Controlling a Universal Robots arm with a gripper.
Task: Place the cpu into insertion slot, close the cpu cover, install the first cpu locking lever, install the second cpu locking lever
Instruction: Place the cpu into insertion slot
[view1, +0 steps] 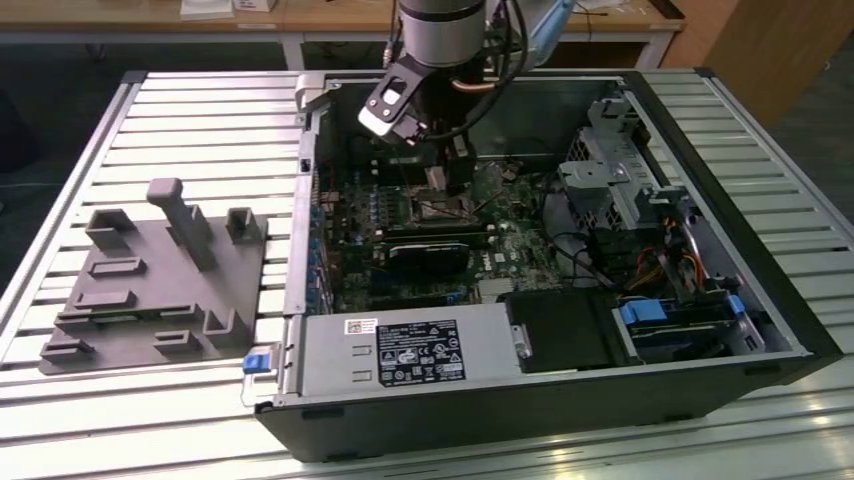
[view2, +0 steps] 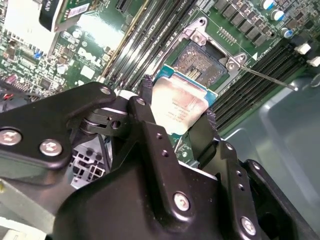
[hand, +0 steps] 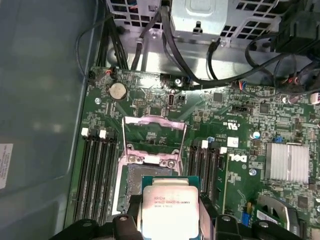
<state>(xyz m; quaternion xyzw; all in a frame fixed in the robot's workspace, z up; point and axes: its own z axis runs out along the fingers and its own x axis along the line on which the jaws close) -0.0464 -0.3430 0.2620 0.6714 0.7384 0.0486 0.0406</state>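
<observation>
My gripper (view2: 177, 102) is shut on the cpu (view2: 182, 107), a pale silvery square chip gripped by two opposite edges between the black fingers (view2: 145, 87). In the first wrist view the cpu (hand: 169, 204) hangs just above and partly over the insertion slot (hand: 131, 184), whose dark centre shows bare beside it. The cpu cover (hand: 155, 120), a thin silvery frame, stands swung open on the far side of the slot. A thin locking lever (view2: 270, 79) sticks out released beside the slot (view2: 202, 57). In the exterior view the gripper (view1: 451, 160) reaches down into the open computer case over the slot (view1: 441, 210).
Long black memory slots (hand: 95, 175) flank the socket on both sides. A black heatsink block (view1: 434, 250), the grey power supply (view1: 400, 350), drive cage (view1: 607, 185) and cables (hand: 165, 40) crowd the case. A grey fixture plate (view1: 147, 280) lies on the slatted table at the exterior view's left.
</observation>
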